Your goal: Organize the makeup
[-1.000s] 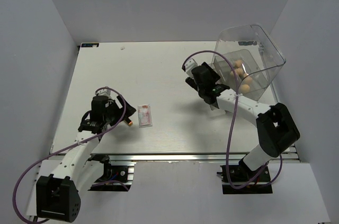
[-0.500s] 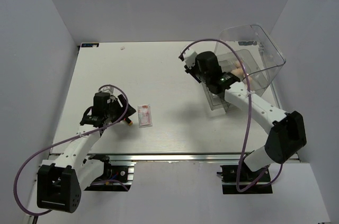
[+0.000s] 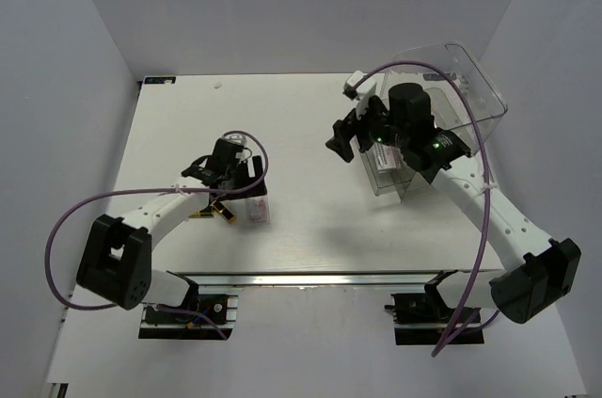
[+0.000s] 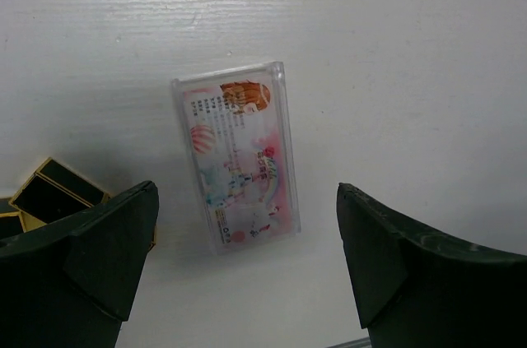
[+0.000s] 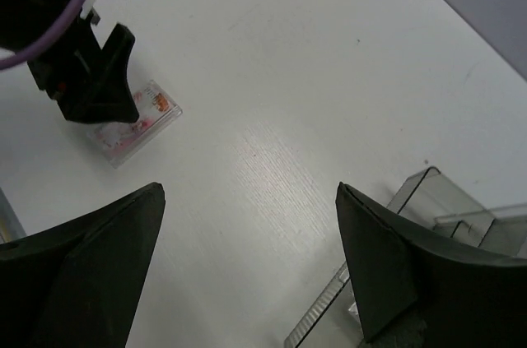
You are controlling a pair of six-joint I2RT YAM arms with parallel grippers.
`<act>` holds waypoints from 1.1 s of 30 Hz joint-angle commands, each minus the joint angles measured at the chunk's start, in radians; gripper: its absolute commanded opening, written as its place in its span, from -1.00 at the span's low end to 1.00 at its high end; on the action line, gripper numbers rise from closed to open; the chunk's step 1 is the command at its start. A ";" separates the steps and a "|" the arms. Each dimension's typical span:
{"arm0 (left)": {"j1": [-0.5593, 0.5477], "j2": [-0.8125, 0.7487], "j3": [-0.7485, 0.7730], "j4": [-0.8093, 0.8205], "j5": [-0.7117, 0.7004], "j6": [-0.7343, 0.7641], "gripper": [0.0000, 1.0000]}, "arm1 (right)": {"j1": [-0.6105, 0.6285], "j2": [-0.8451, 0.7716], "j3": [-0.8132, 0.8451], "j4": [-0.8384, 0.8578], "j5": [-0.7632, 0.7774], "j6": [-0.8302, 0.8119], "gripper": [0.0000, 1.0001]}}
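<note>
The left jaws stood wide and empty, the pinkish palette lying between them, apparently lined up for a pickup. The right jaws gaped empty beside the drawer box.

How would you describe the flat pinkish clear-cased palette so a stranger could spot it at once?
On the white table, look at its near left part, under the left arm's open claw. A flat rectangular clear-cased palette lies there; its pink printed face sets it apart from the small gold-and-dark lipstick tubes just to its left.
</note>
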 commanded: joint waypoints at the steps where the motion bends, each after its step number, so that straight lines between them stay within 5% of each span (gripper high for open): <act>1: -0.029 0.056 0.048 -0.059 -0.139 0.000 0.96 | -0.062 -0.041 -0.012 0.043 0.004 0.175 0.79; 8: -0.055 0.151 0.071 -0.047 -0.163 -0.005 0.96 | -0.190 -0.094 -0.047 0.062 -0.016 0.299 0.77; 26: -0.143 0.309 0.122 -0.070 -0.195 -0.077 0.96 | -0.251 -0.205 -0.139 0.066 -0.054 0.354 0.79; 31: -0.164 0.350 0.159 -0.099 -0.251 -0.115 0.82 | -0.268 -0.230 -0.156 0.069 -0.060 0.368 0.78; 33: -0.170 0.375 0.185 -0.123 -0.272 -0.132 0.58 | -0.273 -0.242 -0.164 0.068 -0.063 0.371 0.78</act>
